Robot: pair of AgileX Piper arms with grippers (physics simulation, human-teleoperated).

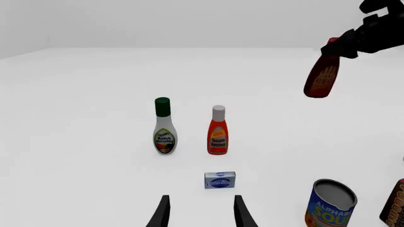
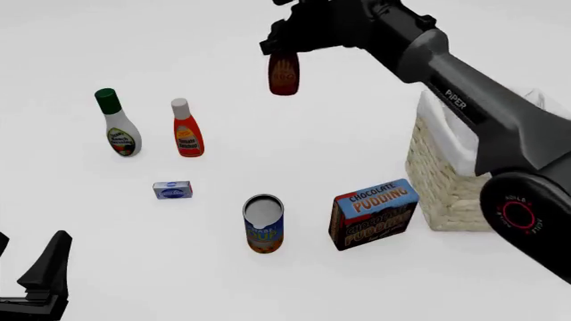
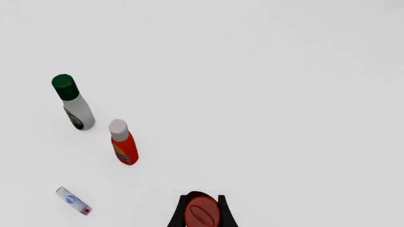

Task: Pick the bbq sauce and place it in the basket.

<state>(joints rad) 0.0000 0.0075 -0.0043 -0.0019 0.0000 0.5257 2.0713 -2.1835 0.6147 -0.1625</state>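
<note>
The right hand [image 2: 283,48] is clamped on the red cap of the dark red-brown bbq sauce bottle [image 2: 283,75], hanging above the white tabletop [image 2: 295,147], well left of the pale-straw woven wicker basket [image 2: 442,180]. The left hand [image 1: 200,213] rests low, fingers apart.

We see the basket [image 2: 446,180] at the worktop's right edge largely hidden behind the right arm, the bbq sauce [image 2: 283,73] with its cap covered by the right gripper [image 2: 283,48], and small but readable bottle labels.
</note>
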